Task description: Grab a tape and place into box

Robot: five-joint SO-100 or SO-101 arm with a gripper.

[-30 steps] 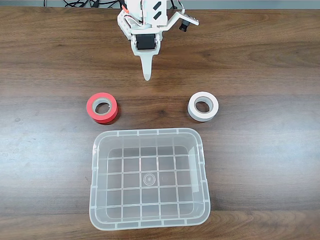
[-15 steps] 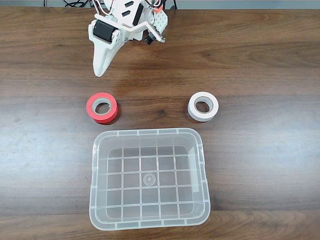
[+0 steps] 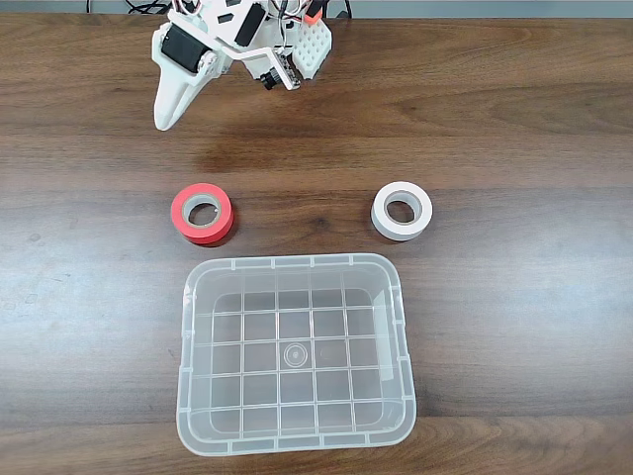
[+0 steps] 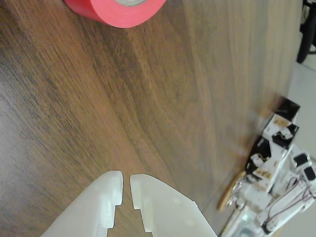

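The red tape (image 3: 183,217) lies flat on the wooden table, left of centre in the fixed view, just beyond the far left corner of the clear box (image 3: 297,261). My white gripper (image 3: 163,121) hangs at the far left of the table, tips pointing down toward the tape and well short of it. In the wrist view the two white fingertips of the gripper (image 4: 126,178) stand almost together with nothing between them, and the tape (image 4: 118,12) shows at the top edge, ahead of them. The box holds nothing.
A white tape roll (image 3: 382,218) lies to the right of the red one, beyond the box's far right corner. The arm's base (image 4: 266,192) stands at the table's far edge. Bare wood (image 3: 514,297) surrounds the box.
The gripper has swung from the far centre of the table to the far left, now standing in line with the red tape. Tapes and box have not moved.
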